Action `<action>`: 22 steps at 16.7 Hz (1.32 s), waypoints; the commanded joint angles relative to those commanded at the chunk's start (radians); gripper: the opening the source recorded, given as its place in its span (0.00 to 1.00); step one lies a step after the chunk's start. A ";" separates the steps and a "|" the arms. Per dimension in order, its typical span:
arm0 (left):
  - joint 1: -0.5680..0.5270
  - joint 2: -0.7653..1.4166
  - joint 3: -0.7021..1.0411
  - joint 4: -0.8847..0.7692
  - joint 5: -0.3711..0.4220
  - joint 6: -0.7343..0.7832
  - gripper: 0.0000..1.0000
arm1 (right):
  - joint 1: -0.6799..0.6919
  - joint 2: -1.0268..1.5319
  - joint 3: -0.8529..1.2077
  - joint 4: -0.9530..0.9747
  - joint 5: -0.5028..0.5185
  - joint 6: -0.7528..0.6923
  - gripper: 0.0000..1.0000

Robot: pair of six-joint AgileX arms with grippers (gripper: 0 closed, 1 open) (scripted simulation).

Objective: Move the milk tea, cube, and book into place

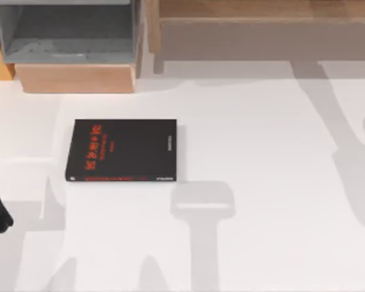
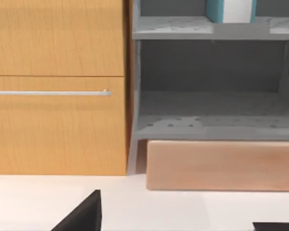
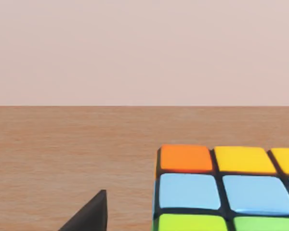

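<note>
Top view: book [image 1: 121, 151] flat at 9 o'clock, R wrist: cube [image 3: 226, 188] on wood surface [image 3: 72, 154], L wrist: grey shelf [image 2: 212, 126] w/ teal-white item [image 2: 231, 10], both grippers' grip can't tell.

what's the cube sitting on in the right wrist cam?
The cube rests on a brown wooden surface with a plain pinkish wall behind. The contact patch beneath it is covered by the cube itself. One dark fingertip of the right claw shows beside it.
</note>
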 joint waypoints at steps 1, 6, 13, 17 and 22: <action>0.000 0.000 0.000 0.000 0.000 0.000 1.00 | 0.002 -0.001 0.000 0.000 0.000 0.000 1.00; 0.000 0.000 0.000 0.000 0.000 0.000 1.00 | 0.010 -0.069 -0.091 0.021 0.007 0.001 1.00; 0.000 0.000 0.000 0.000 0.000 0.000 1.00 | 0.012 -0.119 -0.159 0.038 0.014 0.001 1.00; 0.000 0.000 0.000 0.000 0.000 0.000 1.00 | 0.006 -0.169 -0.211 0.034 0.006 -0.002 1.00; 0.000 0.000 0.000 0.000 0.000 0.000 1.00 | -0.026 -0.433 -0.467 0.022 -0.026 -0.006 1.00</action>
